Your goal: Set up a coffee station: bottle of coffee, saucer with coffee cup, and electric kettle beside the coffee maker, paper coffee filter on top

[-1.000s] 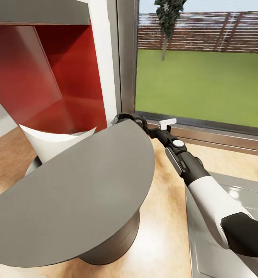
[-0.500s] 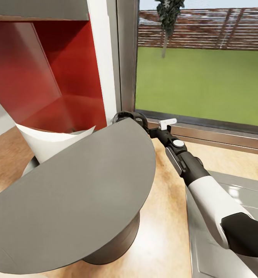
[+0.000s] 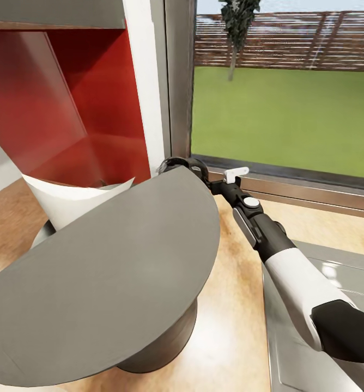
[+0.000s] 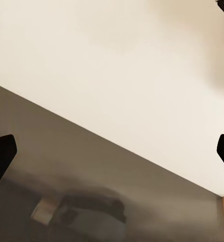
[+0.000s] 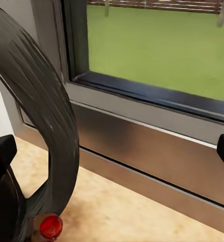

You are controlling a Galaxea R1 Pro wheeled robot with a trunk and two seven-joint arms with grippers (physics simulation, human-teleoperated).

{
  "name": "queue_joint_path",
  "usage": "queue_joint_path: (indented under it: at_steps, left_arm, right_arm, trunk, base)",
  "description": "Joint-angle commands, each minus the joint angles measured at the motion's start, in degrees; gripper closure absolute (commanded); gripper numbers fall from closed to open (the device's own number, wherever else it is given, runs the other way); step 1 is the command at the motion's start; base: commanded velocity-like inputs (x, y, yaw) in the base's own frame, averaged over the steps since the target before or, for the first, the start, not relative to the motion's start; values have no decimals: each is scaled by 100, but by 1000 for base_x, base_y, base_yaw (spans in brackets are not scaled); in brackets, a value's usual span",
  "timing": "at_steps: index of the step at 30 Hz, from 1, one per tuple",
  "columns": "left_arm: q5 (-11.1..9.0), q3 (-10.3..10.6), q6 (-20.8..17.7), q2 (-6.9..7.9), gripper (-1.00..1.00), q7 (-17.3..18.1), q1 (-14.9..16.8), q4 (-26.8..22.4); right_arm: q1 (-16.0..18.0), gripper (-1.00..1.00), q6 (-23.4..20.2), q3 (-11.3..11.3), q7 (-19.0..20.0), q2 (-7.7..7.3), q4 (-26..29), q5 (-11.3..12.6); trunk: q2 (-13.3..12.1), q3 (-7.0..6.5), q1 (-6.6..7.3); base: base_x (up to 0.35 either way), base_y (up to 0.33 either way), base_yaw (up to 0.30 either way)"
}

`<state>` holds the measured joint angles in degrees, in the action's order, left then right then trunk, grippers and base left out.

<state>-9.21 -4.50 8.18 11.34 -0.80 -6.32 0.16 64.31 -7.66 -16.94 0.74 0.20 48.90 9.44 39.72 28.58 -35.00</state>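
Observation:
The coffee maker's (image 3: 100,283) flat half-round grey top fills the near left of the head view, on the tan kitchen countertop (image 3: 231,326). Behind its far edge rises the white paper coffee filter (image 3: 76,201), its lower part hidden. My right arm reaches past the top's far corner to the electric kettle (image 3: 177,162), of which just a dark curved part shows. In the right wrist view the kettle's black arched handle (image 5: 39,101), with a red button (image 5: 50,226), lies beside one finger (image 5: 1,154) of my open right gripper (image 5: 112,151). My left gripper (image 4: 112,151) is open on nothing.
A window with a metal sill (image 3: 313,193) runs along the counter's back. A red-lined niche (image 3: 67,109) stands at the back left. A grey steel panel (image 3: 291,348) lies in the counter under my right arm. The left wrist view faces a cream wall (image 4: 117,60) above a dark glossy surface (image 4: 91,191).
The head view shifted slightly a second ago, then held still. The right arm and the kettle handle have not visibly moved.

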Motion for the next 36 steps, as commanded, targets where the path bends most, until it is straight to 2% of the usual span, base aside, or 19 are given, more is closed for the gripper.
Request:
queue_joint_path:
  at_steps: [1, 14, 36]
  left_arm:
    - [-2, -42, 20, 0, -100, 1, -1, 2]
    - [-2, -42, -37, -12, -100, 1, -1, -6]
    - [-2, -41, -115, -18, -100, 1, -1, -25]
  right_arm:
    - [3, -100, -25, -2, 6, -1, 6, 49]
    - [3, -100, -25, -2, 13, -26, 6, 49]
    - [3, -100, 10, -18, 14, -38, 6, 49]
  trunk:
    - [5, 5, -1]
    - [5, 53, -1]
    - [5, 55, -1]
  base:
    - [0, 0, 0]
    - [6, 0, 64]
    - [4, 0, 1]
